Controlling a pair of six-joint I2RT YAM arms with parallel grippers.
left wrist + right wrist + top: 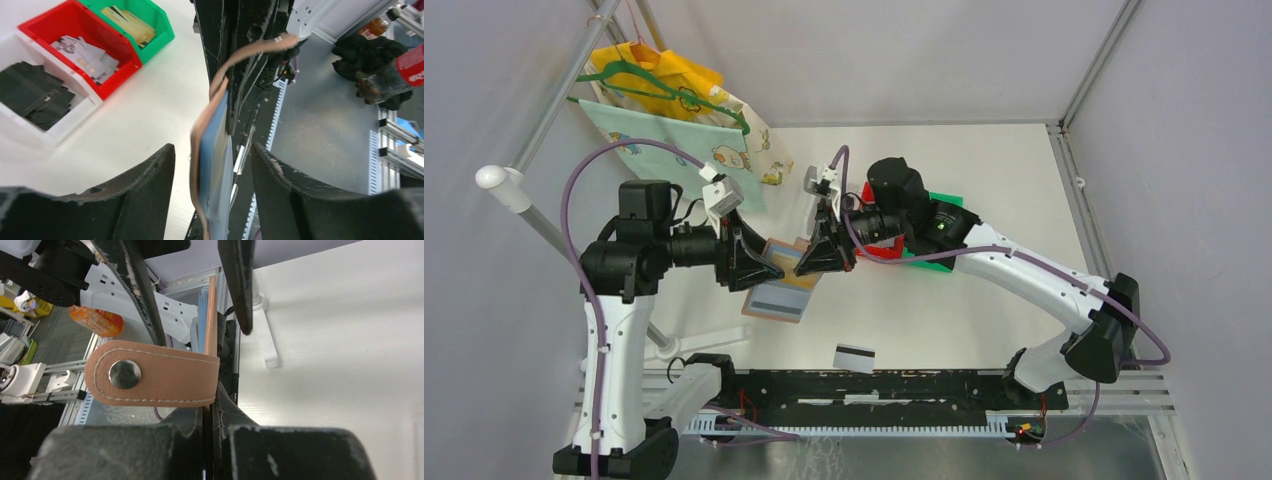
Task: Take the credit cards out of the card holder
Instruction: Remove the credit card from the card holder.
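In the middle of the overhead view, the reddish-brown card holder (776, 298) is hanging open between the two arms above the worktop (984, 180). It is showing light blue pockets, and its snap tab (150, 379) is sticking out sideways. The right jaws are pinching the leather, fully closed on it. The left jaws are standing apart, straddling its edge without gripping. A white credit card (854, 357) with a black stripe is lying at lower centre, well apart. The right arm is partly hiding the white bin (65, 122), red bin (35, 31) and green bin (162, 35).
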